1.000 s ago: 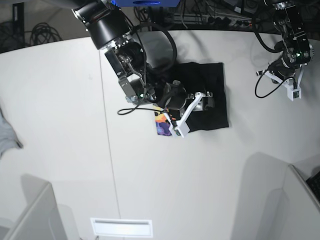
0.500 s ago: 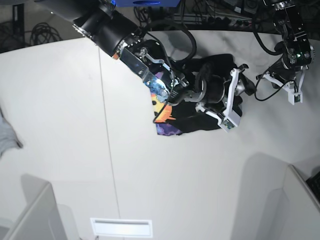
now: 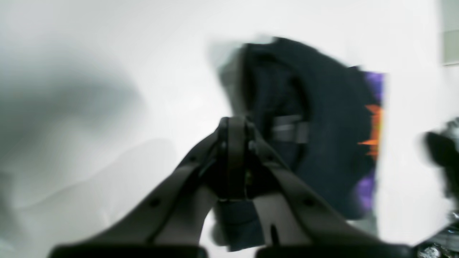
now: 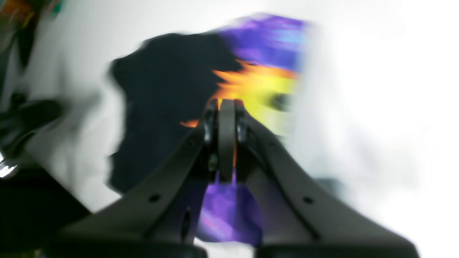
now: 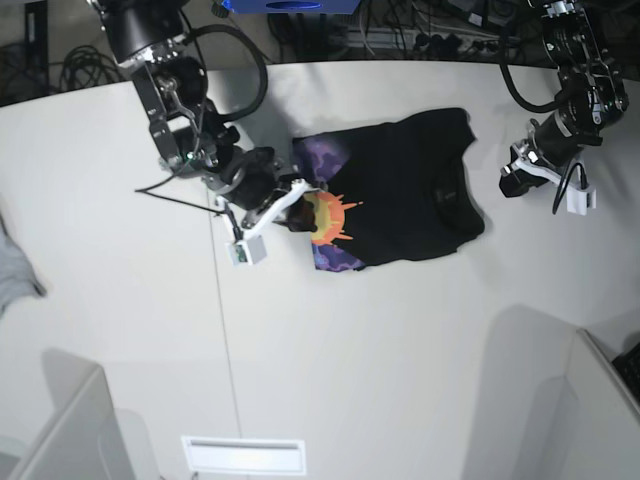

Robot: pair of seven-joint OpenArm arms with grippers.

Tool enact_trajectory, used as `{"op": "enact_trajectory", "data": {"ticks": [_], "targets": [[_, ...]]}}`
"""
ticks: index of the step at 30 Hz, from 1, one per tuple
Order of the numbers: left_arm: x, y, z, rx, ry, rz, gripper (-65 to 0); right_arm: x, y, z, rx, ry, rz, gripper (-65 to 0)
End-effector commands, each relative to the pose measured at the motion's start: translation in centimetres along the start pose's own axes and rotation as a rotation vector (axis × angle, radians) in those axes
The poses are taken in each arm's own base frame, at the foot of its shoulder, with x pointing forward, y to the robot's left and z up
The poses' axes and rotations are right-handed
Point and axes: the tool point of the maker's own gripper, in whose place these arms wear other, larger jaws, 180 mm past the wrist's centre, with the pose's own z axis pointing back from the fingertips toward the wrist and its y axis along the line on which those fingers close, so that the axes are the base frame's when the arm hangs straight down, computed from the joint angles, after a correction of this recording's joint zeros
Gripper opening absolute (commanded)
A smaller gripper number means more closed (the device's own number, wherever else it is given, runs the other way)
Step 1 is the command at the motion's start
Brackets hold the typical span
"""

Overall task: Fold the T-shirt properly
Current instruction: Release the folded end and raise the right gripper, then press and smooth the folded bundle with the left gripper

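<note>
T-shirt [image 5: 405, 190]: soft matt black cloth, creased; print panel in saturated orange, yellow and purple. Table [image 5: 400, 360]: smooth white surface, faint sheen. Right gripper [image 4: 227, 107] and left gripper [image 3: 235, 123]: matt dark plastic fingers.

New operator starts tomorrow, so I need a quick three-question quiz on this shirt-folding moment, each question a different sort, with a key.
1. True or false: the T-shirt lies spread out flat on the table with its sleeves out.
2. Multiple choice: where does the print show in the base view? A) on the shirt's edge nearest the right gripper B) on the edge nearest the left gripper C) nowhere
3. Fill in: both grippers' jaws are ____.

Key: 1 false, it lies bunched and partly folded; 2 A; 3 shut, with neither visibly holding cloth.
</note>
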Motion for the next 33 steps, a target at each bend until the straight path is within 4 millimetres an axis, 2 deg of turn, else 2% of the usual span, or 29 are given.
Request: {"op": "enact_trajectory", "data": {"ticks": [1, 4, 6, 7, 13, 16, 24, 25, 29, 31, 33], "targets": [[0.9, -0.4, 0.3, -0.019, -0.024, -0.011, -58.1, 1.5, -0.1, 0.5, 0.010, -0.056, -0.005, -65.0], [0.3, 0.3, -0.2, -0.010, -0.005, 0.017, -23.4, 0.6, -2.3, 1.4, -0.043, -0.050, -0.045, -65.0], [-0.3, 0.8, -0.6, -0.005, 0.009, 0.044, -5.8, 0.2, -3.0, 1.7, -0.059, -0.044, -0.050, -65.0], [-0.7, 0.3, -1.3, -0.021, 0.019, 0.056, 0.0, -0.1, -3.3, 1.9, -0.065, -0.036, -0.044, -65.0], [-3.3, -3.3, -5.2, -0.116, 0.127, 0.055, 0.0, -0.3, -3.6, 2.0, -0.073, -0.028, -0.035, -65.0], [-4.1, -4.4, -6.7, -0.142, 0.172, 0.050, 0.0, -0.2, -3.8, 2.1, -0.076, -0.029, -0.035, -65.0], [-4.9, -3.9, -8.6, -0.134, 0.221, 0.089, 0.0, -0.4, -4.6, 2.8, -0.094, -0.028, -0.024, -65.0], [-4.9, -3.8, -8.8, -0.132, 0.227, 0.095, -2.8, -0.5, -4.6, 2.8, -0.095, -0.026, -0.023, -65.0], [-6.5, -5.0, -10.3, -0.149, 0.304, 0.062, -31.1, 0.2, -7.4, 4.1, -0.163, -0.066, -0.078, -65.0], [-7.7, -5.8, -11.1, -0.161, 0.350, 0.043, -42.3, 0.7, -8.9, 5.0, -0.200, -0.092, -0.101, -65.0], [-8.0, -6.0, -11.6, -0.159, 0.384, 0.012, -53.0, 0.8, -10.2, 5.8, -0.234, -0.107, -0.124, -65.0]]}}
